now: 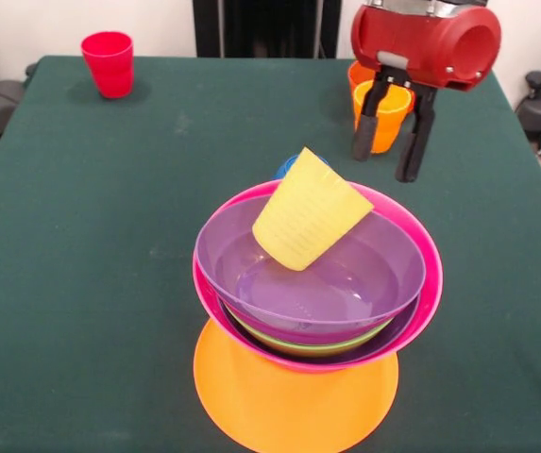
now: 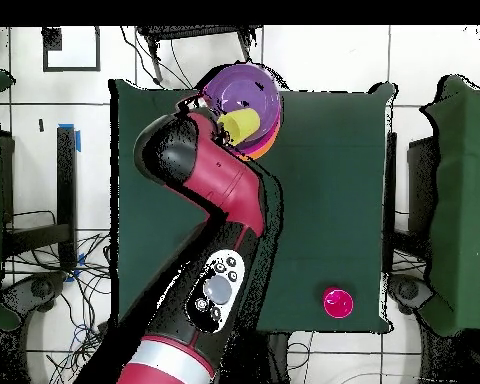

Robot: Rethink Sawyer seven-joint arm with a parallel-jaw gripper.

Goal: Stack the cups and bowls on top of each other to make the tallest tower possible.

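The tower stands at the near middle: a wide orange plate (image 1: 294,401) as base, then a pink bowl (image 1: 427,283), a thin lime green rim (image 1: 331,347) and a purple bowl (image 1: 346,274) on top. A translucent yellow cup (image 1: 312,222) lies tilted on the purple bowl's far rim. A small blue bowl (image 1: 283,168) peeks out behind it. My gripper (image 1: 386,162) is open at the far right. Its fingers (image 1: 364,123) straddle an orange-yellow cup (image 1: 383,118), and whether they are around it or in front of it is unclear. A red-orange cup (image 1: 361,75) sits behind the cup.
A red cup (image 1: 108,63) stands alone at the far left corner of the green table (image 1: 91,264). In the overhead view my arm (image 2: 219,190) covers the gripper. There the purple bowl (image 2: 252,88), yellow cup (image 2: 240,123) and red cup (image 2: 336,302) show.
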